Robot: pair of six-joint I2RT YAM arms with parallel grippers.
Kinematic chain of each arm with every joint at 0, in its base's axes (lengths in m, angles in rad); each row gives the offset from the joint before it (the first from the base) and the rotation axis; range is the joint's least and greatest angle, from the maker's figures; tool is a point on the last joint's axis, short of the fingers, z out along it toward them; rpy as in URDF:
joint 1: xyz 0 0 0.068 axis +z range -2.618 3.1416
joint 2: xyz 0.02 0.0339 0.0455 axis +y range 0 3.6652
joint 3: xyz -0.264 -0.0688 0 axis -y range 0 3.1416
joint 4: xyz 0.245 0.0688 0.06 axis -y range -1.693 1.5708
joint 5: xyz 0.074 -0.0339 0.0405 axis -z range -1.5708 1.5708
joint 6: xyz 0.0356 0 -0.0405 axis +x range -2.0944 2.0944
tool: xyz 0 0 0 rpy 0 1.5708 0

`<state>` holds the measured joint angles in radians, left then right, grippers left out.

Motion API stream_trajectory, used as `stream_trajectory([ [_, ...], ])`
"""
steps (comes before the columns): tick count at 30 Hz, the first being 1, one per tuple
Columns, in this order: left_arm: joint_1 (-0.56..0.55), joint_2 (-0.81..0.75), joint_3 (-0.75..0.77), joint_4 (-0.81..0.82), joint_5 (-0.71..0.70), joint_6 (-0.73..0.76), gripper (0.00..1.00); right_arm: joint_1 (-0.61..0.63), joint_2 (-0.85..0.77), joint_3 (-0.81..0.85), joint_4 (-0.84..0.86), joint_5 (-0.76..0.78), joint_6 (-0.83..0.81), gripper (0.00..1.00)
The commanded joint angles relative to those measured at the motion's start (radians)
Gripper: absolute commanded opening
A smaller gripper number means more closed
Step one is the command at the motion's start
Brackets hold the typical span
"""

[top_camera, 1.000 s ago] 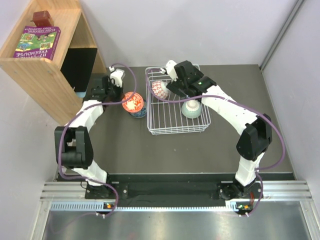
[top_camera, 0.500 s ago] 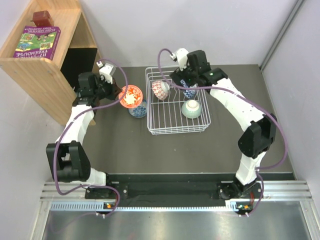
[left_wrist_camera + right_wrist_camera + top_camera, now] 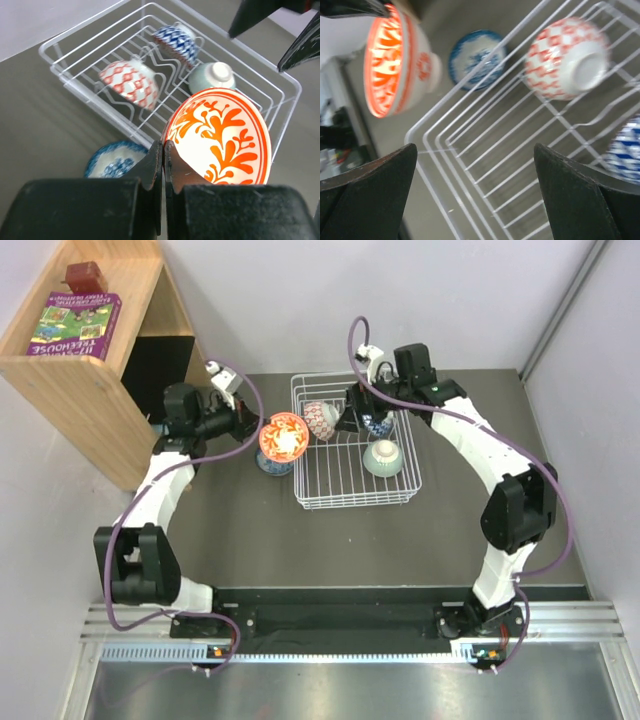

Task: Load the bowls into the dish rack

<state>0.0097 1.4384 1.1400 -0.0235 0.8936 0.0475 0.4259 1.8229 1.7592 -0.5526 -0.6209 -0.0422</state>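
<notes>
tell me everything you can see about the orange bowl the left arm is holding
The orange-red bowl looks like glossy ceramic: white, painted inside with orange-red leafy swirls, with an orange motif and a foot outside. The left gripper is shut on its rim, holding it tipped on its side, off the table, left of the dish rack and near a blue-and-white bowl.

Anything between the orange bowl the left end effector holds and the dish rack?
Only partly: the orange bowl hangs beside the dish rack's left edge, but the red-and-white bowl sits just inside it and the open right end effector hangs over the rack.
</notes>
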Motion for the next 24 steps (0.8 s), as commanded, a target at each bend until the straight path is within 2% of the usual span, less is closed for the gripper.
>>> stream_trajectory([
  [1, -0.079, 0.022, -0.011, 0.137, 0.11, -0.02, 0.0, -0.015, -0.001, -0.053, 0.146, -0.284, 0.149, 0.99],
  [7, -0.155, 0.089, 0.017, 0.151, 0.128, -0.012, 0.0, -0.027, 0.01, -0.125, 0.264, -0.422, 0.255, 1.0],
  [14, -0.162, 0.136, 0.037, 0.192, 0.148, -0.041, 0.0, -0.056, 0.033, -0.199, 0.347, -0.468, 0.315, 1.0],
  [24, -0.172, 0.113, 0.044, 0.203, 0.202, -0.075, 0.0, -0.055, 0.119, -0.201, 0.395, -0.566, 0.355, 1.0],
])
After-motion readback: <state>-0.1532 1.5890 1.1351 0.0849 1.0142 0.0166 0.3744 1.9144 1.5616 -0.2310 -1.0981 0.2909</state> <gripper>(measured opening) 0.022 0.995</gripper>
